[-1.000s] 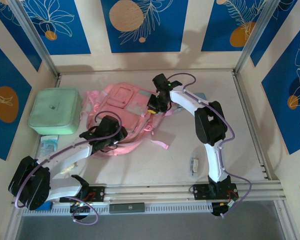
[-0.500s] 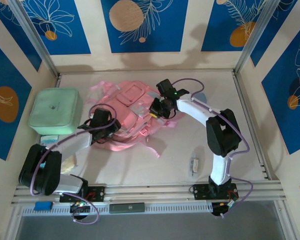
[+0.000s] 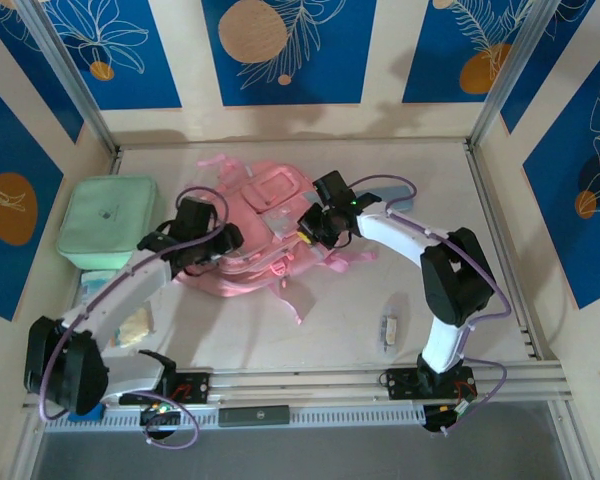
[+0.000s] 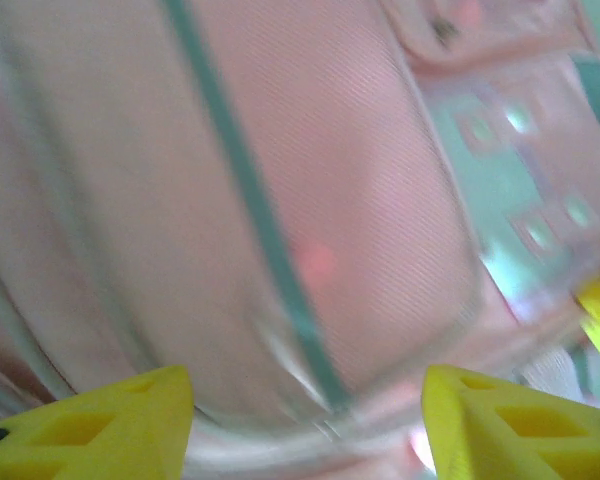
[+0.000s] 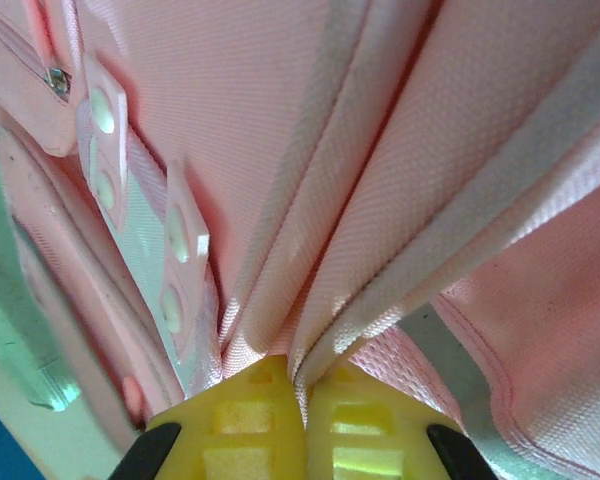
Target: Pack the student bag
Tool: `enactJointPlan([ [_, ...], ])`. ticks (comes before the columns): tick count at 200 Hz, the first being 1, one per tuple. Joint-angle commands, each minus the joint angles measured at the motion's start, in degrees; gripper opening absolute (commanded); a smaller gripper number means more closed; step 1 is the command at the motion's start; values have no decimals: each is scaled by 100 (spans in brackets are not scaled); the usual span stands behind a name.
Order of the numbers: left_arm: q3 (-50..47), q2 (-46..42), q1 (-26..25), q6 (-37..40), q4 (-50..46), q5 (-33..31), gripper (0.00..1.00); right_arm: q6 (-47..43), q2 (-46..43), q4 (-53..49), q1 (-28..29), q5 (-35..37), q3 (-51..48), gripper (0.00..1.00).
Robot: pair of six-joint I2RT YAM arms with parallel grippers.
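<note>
Left hand farther back (at bag)

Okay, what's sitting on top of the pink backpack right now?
Both grippers: the right gripper is shut on a fold of the student bag, the left gripper is open just above its fabric. Anything under or inside the bag is covered.

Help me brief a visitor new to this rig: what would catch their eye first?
The big pink student bag lies crumpled at the centre of the top view. The right pincer is clamped on a fold of its fabric, while the left pincer hangs open over its other side. A mint-green case sits to the bag's left.
</note>
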Motion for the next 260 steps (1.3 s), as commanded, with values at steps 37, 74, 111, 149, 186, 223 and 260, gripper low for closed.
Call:
enactJointPlan([
  [37, 344, 394, -1953, -1374, 256, -917, 59, 322, -477, 266, 75, -422, -198, 0],
  [74, 614, 1143, -2252, -1513, 943, -1080, 54, 493, -567, 377, 21, -551, -271, 0],
  [111, 1026, 1734, -2299, -1495, 872, -1288, 48, 522, -642, 387, 5, -574, -273, 0],
  [149, 1058, 1962, -2299, -1660, 857, -1520, 41, 598, -637, 419, -14, -649, -280, 0],
  [186, 894, 2057, -2285, -1921, 845, -1718, 37, 657, -611, 441, -25, -736, -228, 0],
  [223, 1041, 2272, -2268, -1579, 1054, -1962, 35, 688, -637, 478, 47, -710, -209, 0],
  [260, 1407, 2626, -2211, -1615, 767, -2247, 31, 882, -698, 698, 113, -796, -365, 0],
])
